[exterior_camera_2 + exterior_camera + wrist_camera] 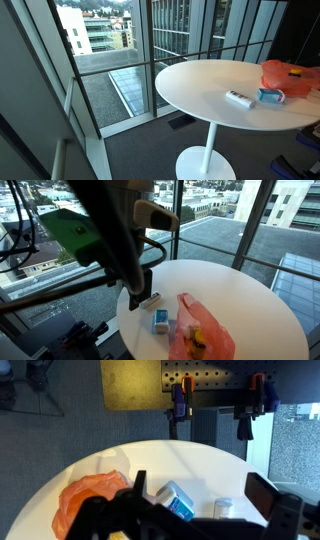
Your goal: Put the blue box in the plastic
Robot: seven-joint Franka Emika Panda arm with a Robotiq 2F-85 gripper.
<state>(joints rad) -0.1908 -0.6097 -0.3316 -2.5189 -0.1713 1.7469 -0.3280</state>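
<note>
1 round white pedestal table stands on grey carpet beside tall floor-to-ceiling windows with dark frames; daylight shows city buildings outside.

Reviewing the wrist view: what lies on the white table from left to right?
orange plastic bag -> blue box -> small white object
</note>
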